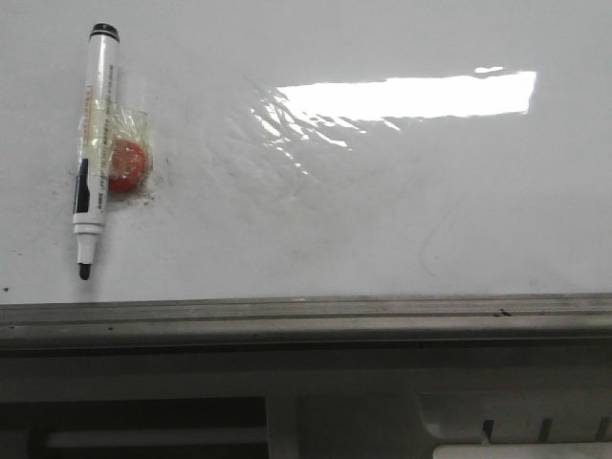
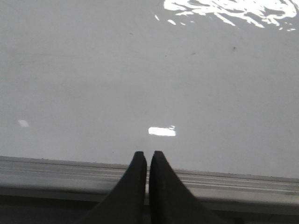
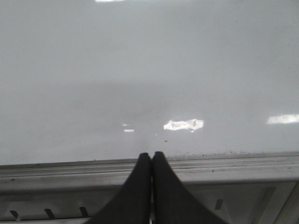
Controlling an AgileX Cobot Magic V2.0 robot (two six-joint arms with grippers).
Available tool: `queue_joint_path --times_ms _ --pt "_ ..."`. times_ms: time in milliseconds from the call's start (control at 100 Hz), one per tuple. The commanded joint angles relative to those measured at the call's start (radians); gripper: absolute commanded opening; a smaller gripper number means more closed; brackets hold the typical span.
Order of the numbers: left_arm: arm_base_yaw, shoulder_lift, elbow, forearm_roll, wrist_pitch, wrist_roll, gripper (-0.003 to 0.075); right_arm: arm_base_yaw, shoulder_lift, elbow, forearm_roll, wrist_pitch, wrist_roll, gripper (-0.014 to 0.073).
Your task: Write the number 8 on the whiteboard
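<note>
The whiteboard fills the front view, glossy white with a wrinkled shiny patch and faint grey smudges. No number 8 shows on it. A white marker pen with a black tip lies at the far left, taped against a red ball. Neither arm appears in the front view. My left gripper is shut and empty, over the board's grey edge rail. My right gripper is shut and empty too, above the same rail.
The grey metal rail runs along the board's near edge. Below it sits a grey panel with slots. Black specks dot the board near the rail in the right wrist view.
</note>
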Motion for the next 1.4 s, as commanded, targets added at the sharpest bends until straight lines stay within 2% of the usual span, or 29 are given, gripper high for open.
queue_joint_path --times_ms 0,930,1230,1390 --pt "0.031 -0.032 0.032 -0.015 -0.041 -0.003 -0.002 -0.005 -0.023 0.013 -0.01 -0.021 -0.012 -0.0064" --pt "0.05 -0.032 0.032 0.011 -0.045 -0.003 -0.002 -0.005 -0.023 0.013 -0.01 -0.021 -0.012 -0.0064" --pt "0.05 -0.032 0.032 0.073 -0.135 -0.003 -0.002 -0.005 -0.023 0.013 -0.01 -0.021 -0.012 -0.0064" --pt "0.05 -0.032 0.032 0.037 -0.175 -0.005 -0.002 -0.005 -0.023 0.013 -0.01 -0.022 -0.012 -0.0064"
